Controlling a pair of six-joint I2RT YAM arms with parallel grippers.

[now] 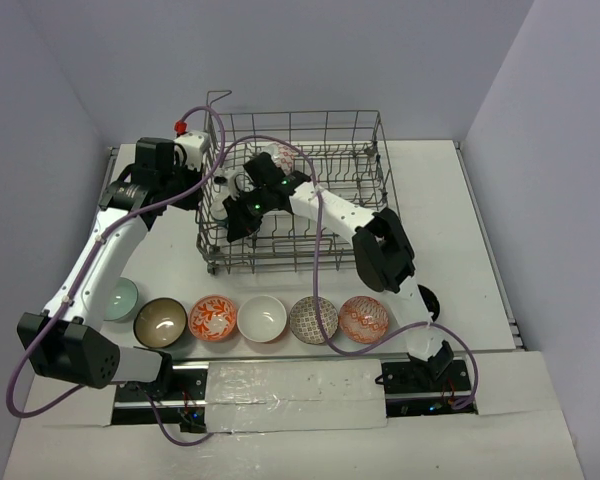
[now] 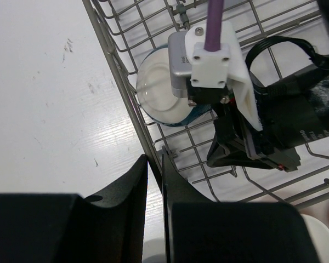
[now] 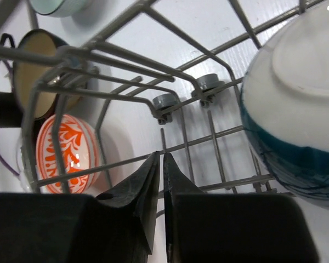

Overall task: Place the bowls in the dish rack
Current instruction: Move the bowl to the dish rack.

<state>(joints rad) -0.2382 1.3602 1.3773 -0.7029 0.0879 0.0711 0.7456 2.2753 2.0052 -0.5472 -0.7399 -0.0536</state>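
Near edge of table (image 1: 460, 230): six bowls sit upright in a row, side by side. From the left they are pale green bowl (image 1: 123, 298), brown bowl (image 1: 161, 321), orange-patterned bowl (image 1: 213, 318), white bowl (image 1: 262, 318), grey-patterned bowl (image 1: 313, 319) and red-patterned bowl (image 1: 364, 319). All six are outside the rack. The purple cable of the right arm loops over the grey-patterned and red-patterned ones.

Middle of table: dish rack (image 1: 310, 113), with its near wall just beyond the bowl row and a raised loop at its far left corner.

Left gripper (image 2: 154, 161): positioned outside the rack's left wall. The fingers are almost together, leaving only a thin slit. The tips lie right at the rack's rim wire. Cannot tell whether the wire is pinched between them.

Right gripper (image 3: 159, 164): reaches in over the rack's near left part and points down at the wire floor. The fingers are drawn nearly together and nothing is between them.

Teal-banded bowl (image 3: 296, 109): inside the rack in the near left part, standing on edge. Its white underside is turned towards the right wrist camera. It is just beside the right gripper and not touching the fingers. In the left wrist view the right wrist's camera mount partly covers it.

Far side of rack: a pale bowl with reddish pattern (image 1: 280, 157) stands among the tines, left of the rack's middle. It is partly hidden by the right arm.
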